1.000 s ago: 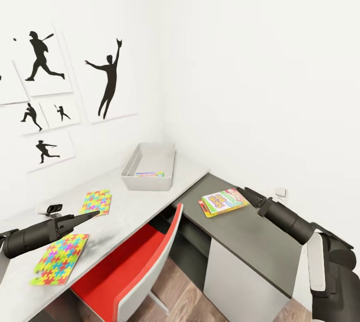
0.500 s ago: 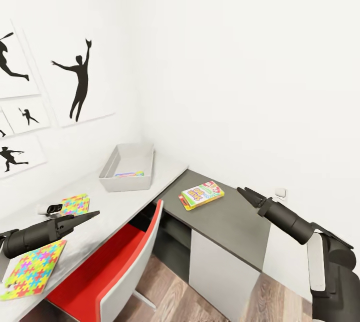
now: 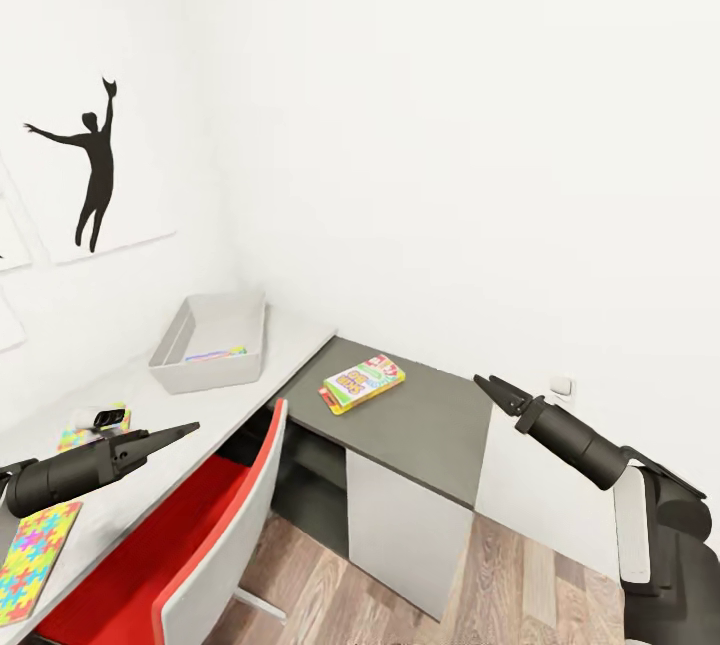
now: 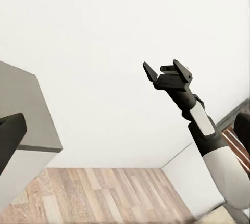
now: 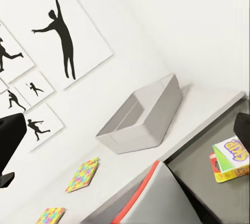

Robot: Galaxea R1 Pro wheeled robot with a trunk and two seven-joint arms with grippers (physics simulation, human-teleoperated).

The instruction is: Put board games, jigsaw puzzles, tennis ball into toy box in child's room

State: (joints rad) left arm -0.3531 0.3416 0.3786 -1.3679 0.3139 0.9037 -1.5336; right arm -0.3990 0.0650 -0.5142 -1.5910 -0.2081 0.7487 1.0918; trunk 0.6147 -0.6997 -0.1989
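Observation:
The grey toy box (image 3: 178,373) stands on the table (image 3: 285,345) near the wall corner, with something flat and colourful lying inside. A green-yellow-red board game (image 3: 362,384) lies on the table's lower dark wing. One jigsaw puzzle (image 3: 35,550) lies at the near left of the table, and another (image 3: 80,428) lies farther back, partly behind my left arm. My left gripper (image 3: 185,431) hovers open over the table's front edge. My right gripper (image 3: 487,387) is open in the air to the right of the dark wing, and nothing is in it. The tennis ball and the bed are out of view.
A red and white chair (image 3: 205,525) is pushed under the table between my arms. A small black and white camera is mounted on my left arm. Silhouette posters (image 3: 95,165) hang on the left wall. Wooden floor (image 3: 500,585) lies open to the right of the dark wing.
The whole view has swung to the right, so the table, toy box and posters have slid left in the picture. Both arms hold the same pose.

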